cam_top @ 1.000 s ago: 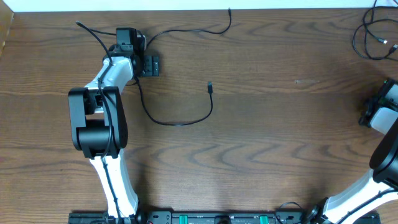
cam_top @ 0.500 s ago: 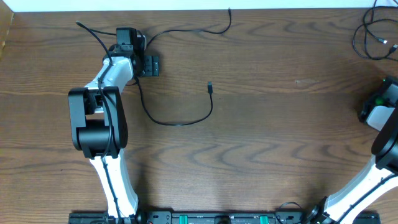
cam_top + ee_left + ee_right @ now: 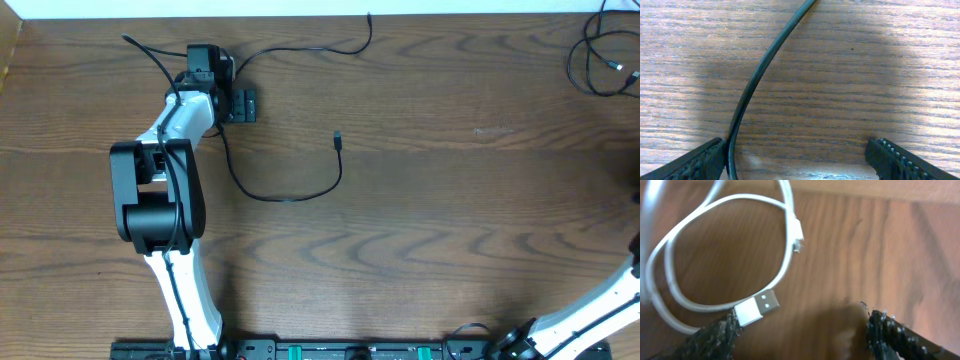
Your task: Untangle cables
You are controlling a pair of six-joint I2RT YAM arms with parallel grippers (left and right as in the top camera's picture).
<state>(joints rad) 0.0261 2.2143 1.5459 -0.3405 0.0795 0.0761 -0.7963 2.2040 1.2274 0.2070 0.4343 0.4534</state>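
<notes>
A thin black cable [image 3: 290, 195] loops across the table from my left gripper [image 3: 238, 105] to a small plug [image 3: 338, 137]. Another black strand [image 3: 300, 50] runs to the back edge. In the left wrist view the left gripper [image 3: 797, 150] is open, and the black cable [image 3: 757, 75] lies on the wood just inside its left finger. A bundle of black cables [image 3: 598, 60] lies at the back right. In the right wrist view my right gripper [image 3: 800, 325] is open above the wood, and a coiled white cable [image 3: 700, 250] with a USB plug [image 3: 757, 307] lies by its left finger.
The table is brown wood [image 3: 450, 220], with a white strip along its back edge [image 3: 300, 8]. The left arm's body [image 3: 155, 195] stands over the left side. Only the lower part of the right arm [image 3: 590, 305] shows in the overhead view.
The right arm has swung to the right, and its gripper has left the overhead view. The left arm and the black cables have not moved.
</notes>
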